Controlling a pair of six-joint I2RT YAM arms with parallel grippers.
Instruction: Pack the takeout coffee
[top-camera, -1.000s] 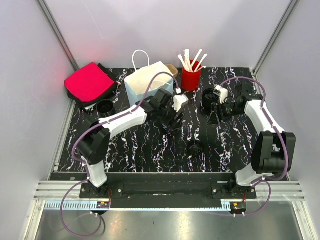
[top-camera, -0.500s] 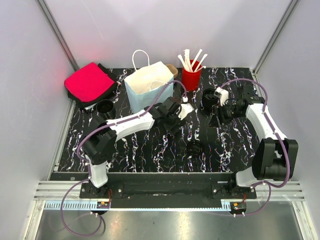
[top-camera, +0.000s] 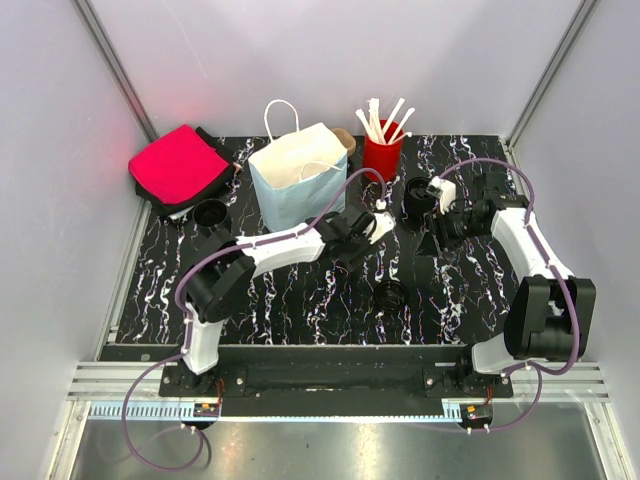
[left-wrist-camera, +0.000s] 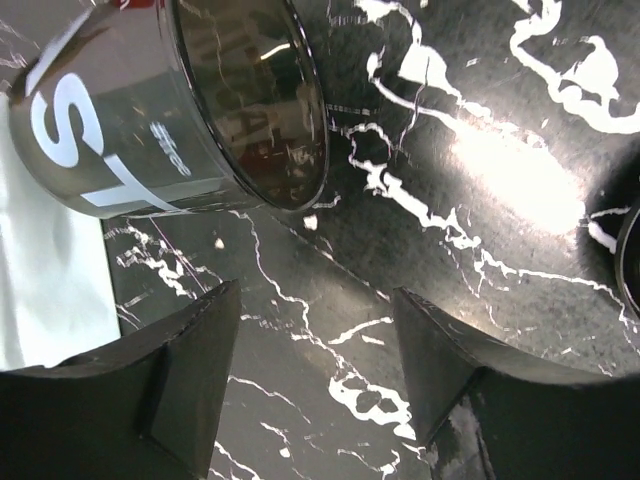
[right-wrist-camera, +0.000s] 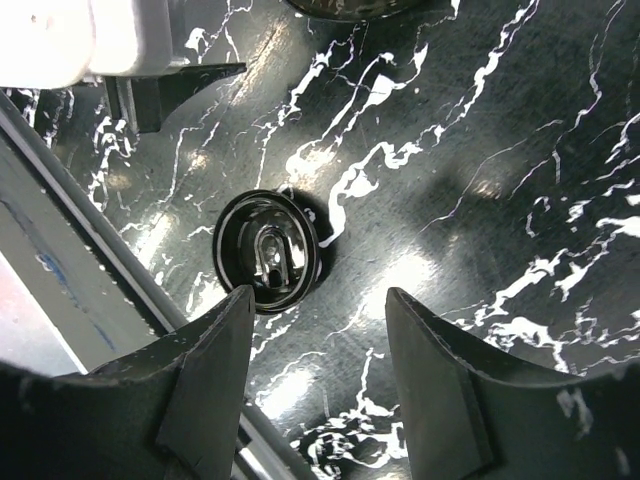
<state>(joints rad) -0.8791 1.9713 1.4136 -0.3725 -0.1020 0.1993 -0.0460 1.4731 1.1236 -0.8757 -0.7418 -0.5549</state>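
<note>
A loose black cup lid lies alone near the middle front of the table. In the right wrist view it (right-wrist-camera: 268, 252) is seen from above, just beyond that gripper's left fingertip (right-wrist-camera: 215, 350). My right gripper (top-camera: 432, 238) is open and empty, behind and to the right of it. My left gripper (top-camera: 372, 232) is open and empty, over bare tabletop in front of the red cup of stirrers (top-camera: 382, 155). The left wrist view shows only marble between the fingers (left-wrist-camera: 190, 360).
A white paper bag (top-camera: 298, 175) stands at the back, left of the red cup. A lidless black cup (top-camera: 418, 193) is by the right gripper and another (top-camera: 210, 212) is at the left. A red cloth (top-camera: 180, 165) lies at the back left. A lettered cup (left-wrist-camera: 130, 130) is ahead of the left gripper.
My left gripper has moved down toward the table. My right gripper shifted slightly left, then held still. The lid has not moved.
</note>
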